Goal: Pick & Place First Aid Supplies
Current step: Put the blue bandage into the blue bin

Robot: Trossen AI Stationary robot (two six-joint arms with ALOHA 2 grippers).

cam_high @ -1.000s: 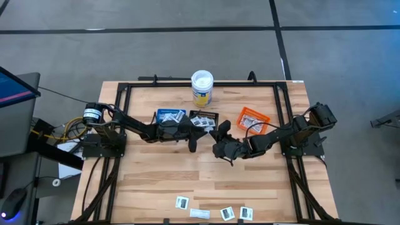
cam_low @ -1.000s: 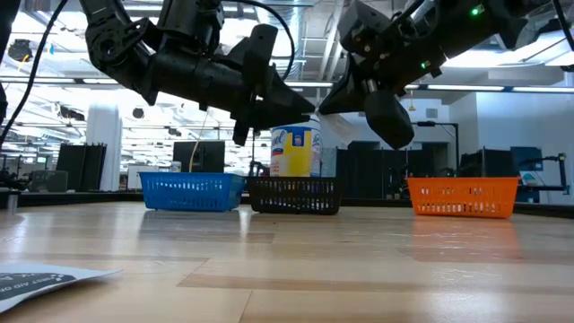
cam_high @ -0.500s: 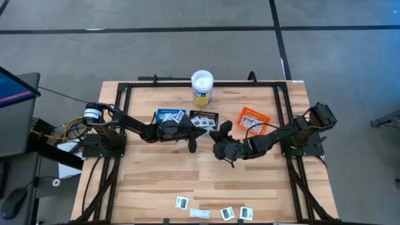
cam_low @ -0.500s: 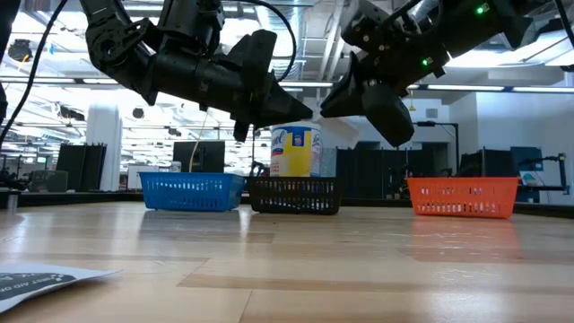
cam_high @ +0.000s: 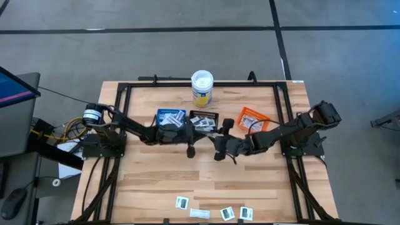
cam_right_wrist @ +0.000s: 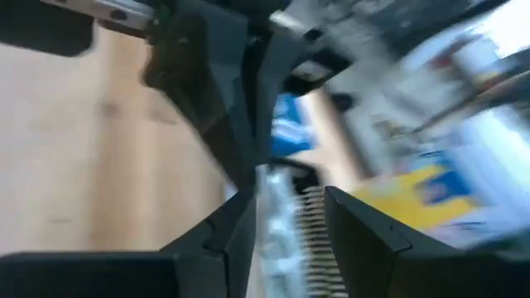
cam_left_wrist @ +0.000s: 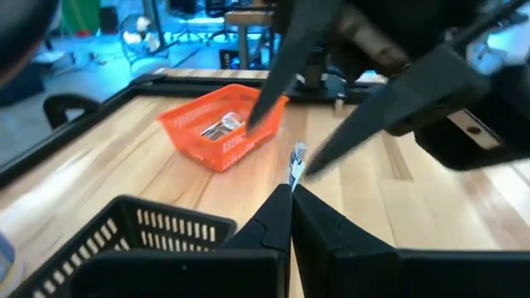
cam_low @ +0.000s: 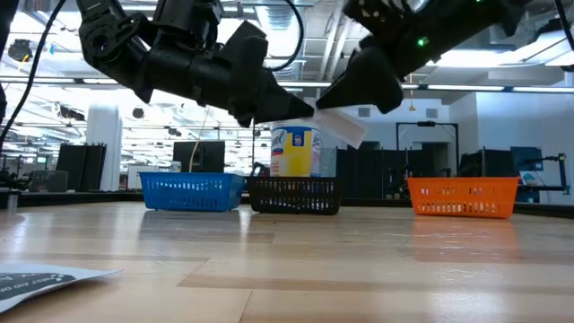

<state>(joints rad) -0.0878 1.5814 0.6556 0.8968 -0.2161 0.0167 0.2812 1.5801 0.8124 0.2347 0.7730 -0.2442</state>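
Observation:
Above the middle of the table my two grippers meet tip to tip. My left gripper (cam_left_wrist: 291,189) is shut on a small white packet (cam_low: 343,126), one of the first aid supplies. Facing it, my right gripper (cam_right_wrist: 286,217) stands open, a finger (cam_left_wrist: 277,70) on either side of the packet; whether it still touches the packet I cannot tell. In the high view the left gripper (cam_high: 199,139) comes from the left and the right gripper (cam_high: 214,144) from the right. Several more packets (cam_high: 182,202) lie flat near the table's near edge. My left gripper pinches one end of the packet (cam_left_wrist: 293,170) between its two fingertips. The fingers lie level and come from the table's left. The packet juts out beyond the tips, its free end (cam_low: 350,133) slanting down, lifted well clear of the table.
A blue tray (cam_high: 170,115), a black tray (cam_high: 203,117) and an orange tray (cam_high: 253,117), each holding packets, stand in a row behind the grippers. A white-lidded yellow-labelled tub (cam_high: 202,87) stands at the far edge. A dark frame (cam_high: 125,87) borders the table.
Both wrists have rolled while the hands stayed nearly in place above the table's middle. My right gripper's fingers have spread apart around the packet. The white packet now juts out from my left gripper's tips in the low view.

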